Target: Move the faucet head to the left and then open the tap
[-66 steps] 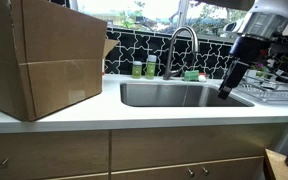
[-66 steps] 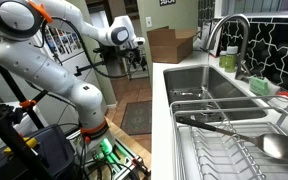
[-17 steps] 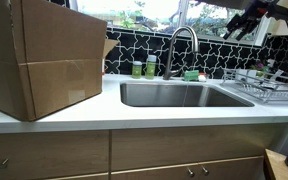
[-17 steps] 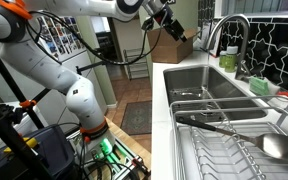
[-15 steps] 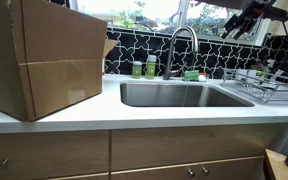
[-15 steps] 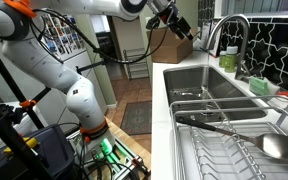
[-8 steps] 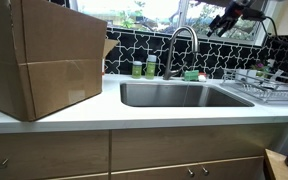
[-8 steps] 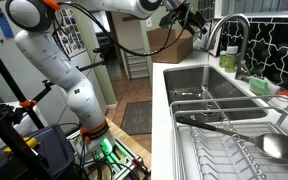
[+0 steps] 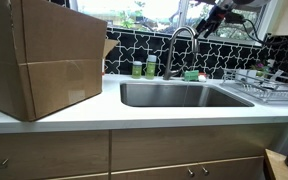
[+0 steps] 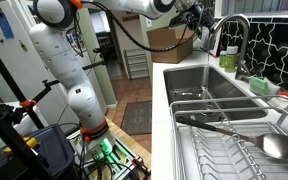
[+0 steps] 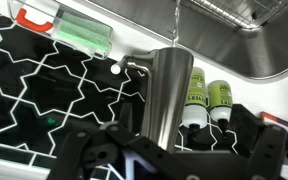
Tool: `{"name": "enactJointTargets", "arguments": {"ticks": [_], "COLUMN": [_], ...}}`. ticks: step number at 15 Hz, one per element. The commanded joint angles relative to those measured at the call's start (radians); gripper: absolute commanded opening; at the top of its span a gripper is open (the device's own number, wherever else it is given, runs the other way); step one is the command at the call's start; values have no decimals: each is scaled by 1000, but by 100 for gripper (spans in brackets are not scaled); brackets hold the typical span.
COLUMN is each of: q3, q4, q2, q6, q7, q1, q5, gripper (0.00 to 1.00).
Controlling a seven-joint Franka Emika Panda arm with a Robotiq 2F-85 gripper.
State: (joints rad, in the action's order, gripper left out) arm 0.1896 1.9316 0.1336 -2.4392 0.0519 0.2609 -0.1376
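The tap [image 9: 174, 55] is a tall silver gooseneck behind the sink; it also shows in an exterior view [image 10: 242, 40]. Its faucet head [image 9: 196, 48] hangs down over the basin and shows in an exterior view [image 10: 210, 48]. My gripper [image 9: 205, 22] is high up, just beside the top of the arch, and shows by the spout in an exterior view [image 10: 198, 24]. In the wrist view, which stands upside down, the tap's silver tube [image 11: 164, 90] fills the middle, and my gripper [image 11: 174, 160] is open with one dark finger on each side of it, apart from it.
A steel sink [image 9: 179, 95] lies below the tap. Two small green bottles [image 9: 144, 68] stand behind it, also in the wrist view [image 11: 206, 98]. A big cardboard box [image 9: 44, 55] sits on the counter. A dish rack [image 9: 269, 90] with utensils is beside the sink [image 10: 234, 130].
The arm has swung up and in toward the tap; the gripper has gone from well to the side of the tap to right beside its arch. The tap has not moved.
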Motion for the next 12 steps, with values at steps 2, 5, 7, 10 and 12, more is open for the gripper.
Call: {"name": "enactJointTargets", "arguments": {"ticks": [2,5,7,10,12], "q3": [32,30,28,21,17], "q4": [-60,-74,-78,-76,-73], "q2": [-73,-93,-100,-100,-97], "q6": [-19,-22,-21,-15,-19], "q7": [111,146,163,163,167], "q1": [-28,-25,-25,-31,-37], "q5": [117,133,153,183,205], "gripper": [100,100,100,100,100]}}
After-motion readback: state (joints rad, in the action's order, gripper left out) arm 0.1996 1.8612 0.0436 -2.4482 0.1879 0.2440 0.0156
